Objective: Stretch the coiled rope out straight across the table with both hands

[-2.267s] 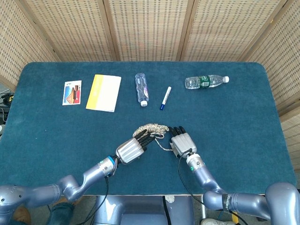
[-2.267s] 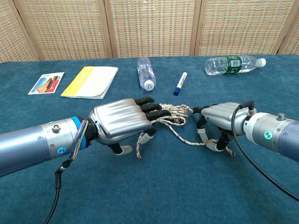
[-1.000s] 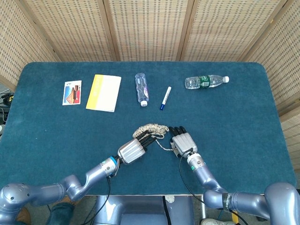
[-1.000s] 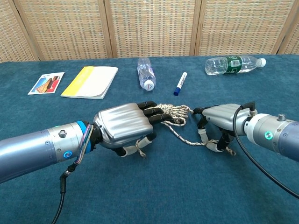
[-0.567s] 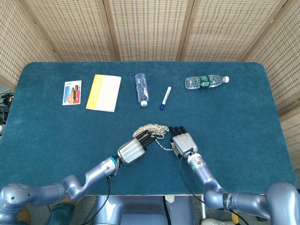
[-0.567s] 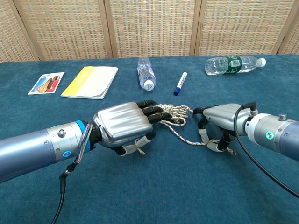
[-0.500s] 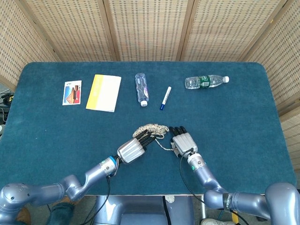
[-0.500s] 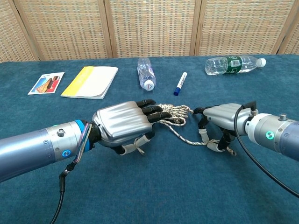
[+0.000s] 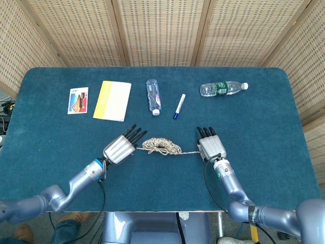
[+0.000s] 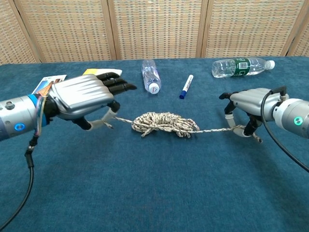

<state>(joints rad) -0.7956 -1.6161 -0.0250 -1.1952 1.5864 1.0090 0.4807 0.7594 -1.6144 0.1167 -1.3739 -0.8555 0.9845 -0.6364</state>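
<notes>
Rough braided rope [image 10: 163,123] lies on matt blue felt-like table [image 10: 154,193].

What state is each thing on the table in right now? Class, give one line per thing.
rope: mostly still bunched in a coil at the middle, a strand running out to each side.
left hand: pinches the rope's left end.
right hand: holds the rope's right end.
clear bottle: lying down.
green-label bottle: lying down, capped.
marker: lying flat, capped.
yellow booklet: closed, flat.
card: flat.
</notes>
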